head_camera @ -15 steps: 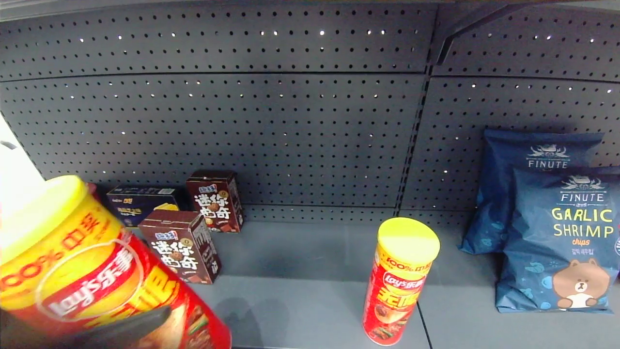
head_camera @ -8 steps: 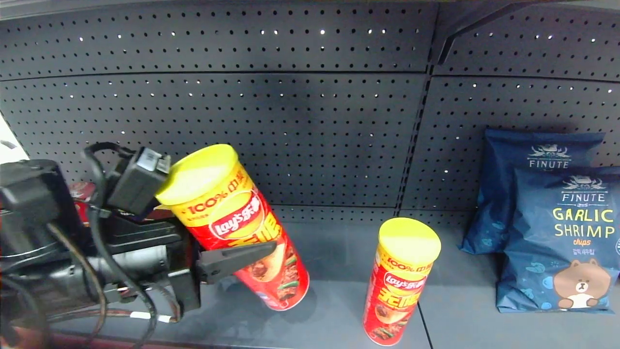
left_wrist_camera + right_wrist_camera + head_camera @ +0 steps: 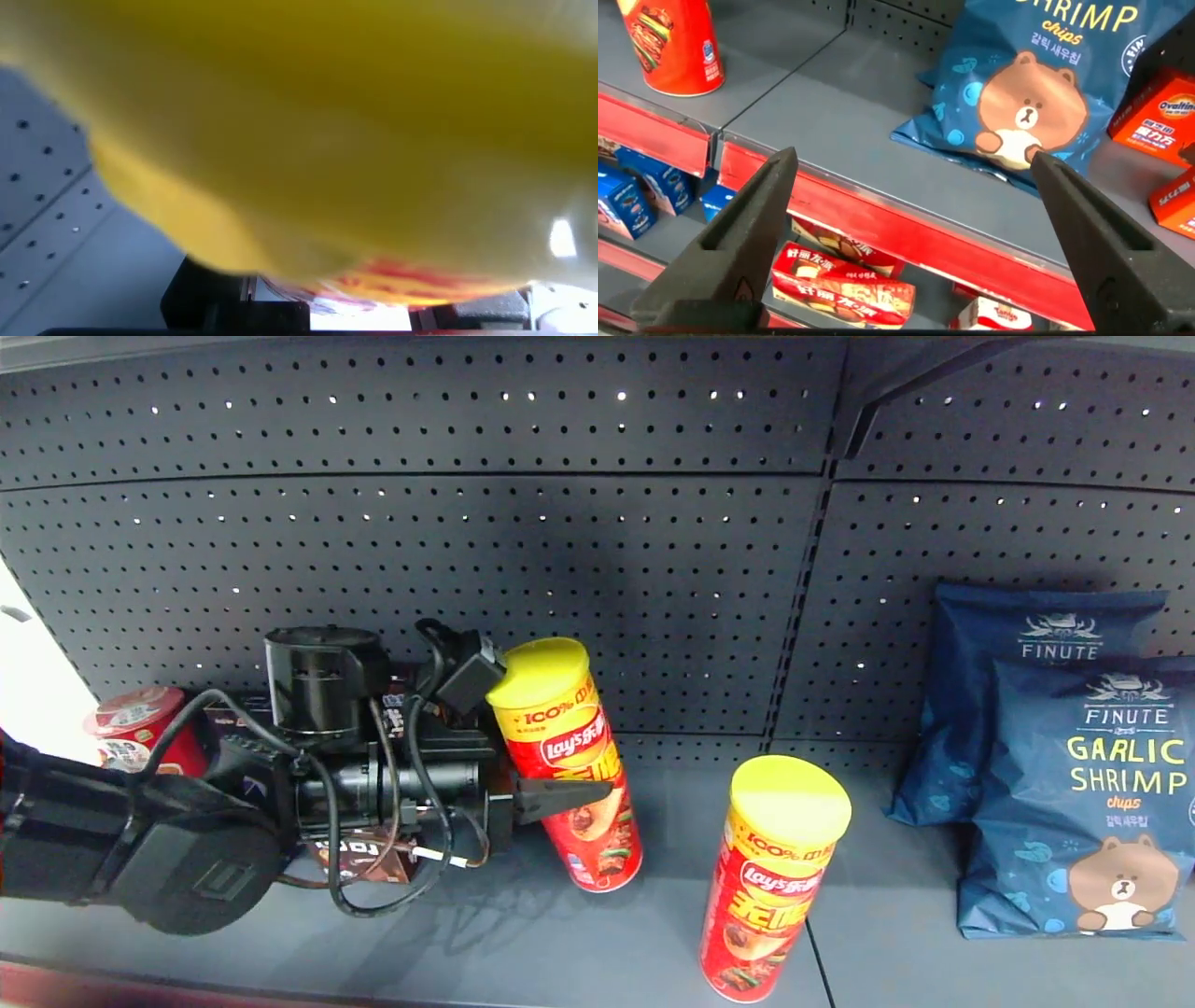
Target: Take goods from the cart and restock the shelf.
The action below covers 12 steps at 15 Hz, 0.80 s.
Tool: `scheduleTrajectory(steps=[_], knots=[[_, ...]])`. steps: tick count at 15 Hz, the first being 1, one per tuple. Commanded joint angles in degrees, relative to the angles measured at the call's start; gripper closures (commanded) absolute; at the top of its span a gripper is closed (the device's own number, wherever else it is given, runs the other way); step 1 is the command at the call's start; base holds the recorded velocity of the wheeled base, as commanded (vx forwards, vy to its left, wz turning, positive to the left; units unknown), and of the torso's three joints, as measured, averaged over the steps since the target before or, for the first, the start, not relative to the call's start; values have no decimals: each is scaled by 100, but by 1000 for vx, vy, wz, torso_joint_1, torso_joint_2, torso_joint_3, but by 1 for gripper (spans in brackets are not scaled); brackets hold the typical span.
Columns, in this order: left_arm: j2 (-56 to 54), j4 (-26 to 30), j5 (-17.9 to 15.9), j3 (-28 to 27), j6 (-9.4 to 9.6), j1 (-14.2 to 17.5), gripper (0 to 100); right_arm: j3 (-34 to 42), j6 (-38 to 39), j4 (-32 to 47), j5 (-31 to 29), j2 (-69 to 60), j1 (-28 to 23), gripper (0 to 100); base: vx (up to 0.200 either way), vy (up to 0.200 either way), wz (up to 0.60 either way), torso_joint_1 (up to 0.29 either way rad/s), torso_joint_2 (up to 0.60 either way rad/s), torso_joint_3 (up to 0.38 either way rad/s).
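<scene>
Left gripper (image 3: 581, 793): closed on the held can (image 3: 567, 761), a red crisp tube with a yellow lid, just left of centre in the head view. One dark finger (image 3: 558, 795) crosses the front of the tube at mid-height; the opposite finger is hidden behind it. The held can leans, lid toward the upper left and base toward the lower right. The base is down at the shelf (image 3: 653, 821) deck; contact cannot be confirmed. In the left wrist view the yellow lid (image 3: 327, 121) sits directly against the camera.

Standing can (image 3: 775, 882): same type, upright on the shelf at lower centre-right of the head view, near the held can but apart from it.

Right gripper (image 3: 915, 159): jaws spread wide, holding nothing and touching nothing. Beyond it lie a blue snack bag (image 3: 1032, 84) at the upper right of the frame and the standing can (image 3: 677, 42) at the upper left.

Other items: two blue snack bags (image 3: 1074, 803) at the right edge of the head view and a red cup (image 3: 140, 728) at the far left, behind the left arm.
</scene>
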Motion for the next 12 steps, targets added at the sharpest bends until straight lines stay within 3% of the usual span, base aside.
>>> scheduleTrajectory(steps=[1,5,7,10,12], knots=[[165,389,-4,-455,64,-5,100,0,3,-4,-3,16,5,0,0,0,0,0,0,0],[420,1470,-4,-1255,740,-128,100,0,-6,-4,6,16,5,0,0,0,0,0,0,0],[596,1979,-4,-1791,881,-295,100,0,-6,-4,6,16,5,0,0,0,0,0,0,0],[982,2542,-4,-2687,899,-427,100,0,-6,-4,-3,16,5,0,0,0,0,0,0,0],[1316,3104,13,-3320,1030,-506,100,0,-6,-4,-3,16,5,0,0,0,0,0,0,0]])
